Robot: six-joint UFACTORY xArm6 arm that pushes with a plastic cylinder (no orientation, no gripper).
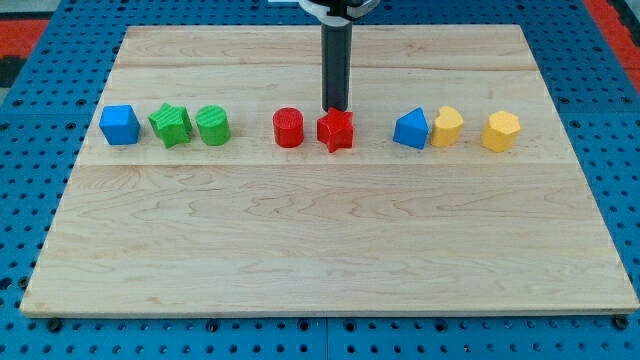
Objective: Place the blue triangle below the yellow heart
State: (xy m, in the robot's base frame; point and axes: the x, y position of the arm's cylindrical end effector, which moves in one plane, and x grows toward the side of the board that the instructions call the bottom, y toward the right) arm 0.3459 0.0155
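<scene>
The blue triangle [410,130] lies on the wooden board [330,240] at the view's right, touching the left side of a yellow heart-like block [447,127]. Another yellow block, a hexagon [501,131], lies further right. My tip [335,109] stands just above the red star [336,131] at the middle of the row, well left of the blue triangle.
A row of blocks runs across the board: a blue cube [119,125], a green star [171,125], a green cylinder [213,126] and a red cylinder [288,128]. The board lies on a blue perforated table [20,200].
</scene>
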